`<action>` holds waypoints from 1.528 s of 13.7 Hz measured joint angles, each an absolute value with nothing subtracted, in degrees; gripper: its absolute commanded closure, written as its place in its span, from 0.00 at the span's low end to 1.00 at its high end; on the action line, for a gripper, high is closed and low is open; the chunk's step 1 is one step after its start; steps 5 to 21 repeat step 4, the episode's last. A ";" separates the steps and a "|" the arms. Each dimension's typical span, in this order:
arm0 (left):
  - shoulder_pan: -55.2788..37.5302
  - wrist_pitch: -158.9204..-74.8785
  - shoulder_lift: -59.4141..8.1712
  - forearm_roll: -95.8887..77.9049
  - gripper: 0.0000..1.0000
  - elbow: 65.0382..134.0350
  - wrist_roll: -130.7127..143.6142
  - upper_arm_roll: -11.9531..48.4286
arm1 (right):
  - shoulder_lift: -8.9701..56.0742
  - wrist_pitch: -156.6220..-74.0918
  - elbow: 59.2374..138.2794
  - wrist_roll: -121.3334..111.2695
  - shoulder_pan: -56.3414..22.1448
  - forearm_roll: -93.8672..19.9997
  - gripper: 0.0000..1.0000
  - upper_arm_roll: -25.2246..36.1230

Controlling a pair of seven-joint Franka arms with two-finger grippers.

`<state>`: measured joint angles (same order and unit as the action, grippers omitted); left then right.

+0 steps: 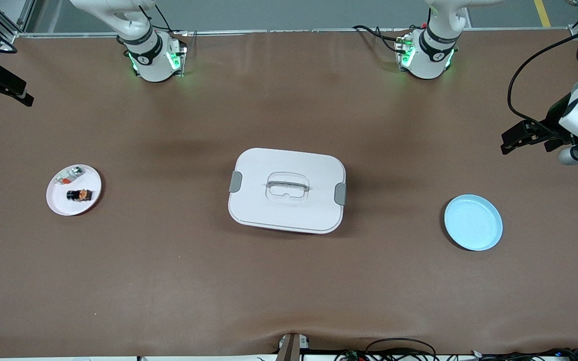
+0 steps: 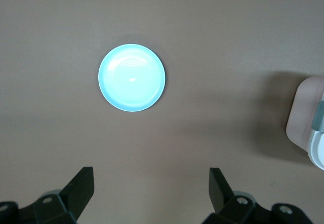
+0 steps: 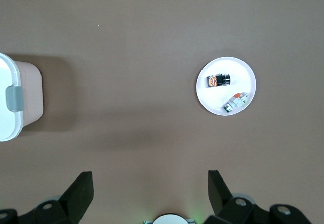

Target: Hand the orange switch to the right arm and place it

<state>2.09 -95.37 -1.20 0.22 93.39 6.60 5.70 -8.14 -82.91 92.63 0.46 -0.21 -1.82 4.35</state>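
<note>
Right wrist view: orange switch (image 3: 218, 80) apparently well apart from jaws.

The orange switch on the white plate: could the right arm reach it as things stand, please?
Probably yes: the orange switch lies uncovered on the white plate, and the open right gripper hangs high over bare table nearby.

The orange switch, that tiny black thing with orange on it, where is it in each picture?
Front view: the orange switch lies on the white plate, toward the right arm's end of the table.
Left wrist view: not in it; only the blue plate and a corner of the box.
Right wrist view: on the same white plate, beside a clear-silver part.
Shared landmark: the white lidded box.
</note>
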 measured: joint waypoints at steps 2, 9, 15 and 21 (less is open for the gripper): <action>2.09 -95.36 -1.20 0.22 0.00 93.39 6.60 5.70 | -8.14 -83.05 92.64 0.46 -0.19 -1.82 0.00 4.41; 2.09 -95.35 -1.20 0.22 0.00 93.39 6.60 5.71 | -8.14 -83.32 92.64 0.46 0.04 -1.82 0.00 4.52; 2.09 -95.35 -1.20 0.22 0.00 93.39 6.60 5.71 | -8.14 -83.32 92.64 0.46 0.04 -1.82 0.00 4.52; 2.09 -95.35 -1.20 0.22 0.00 93.39 6.60 5.71 | -8.14 -83.32 92.64 0.46 0.04 -1.82 0.00 4.52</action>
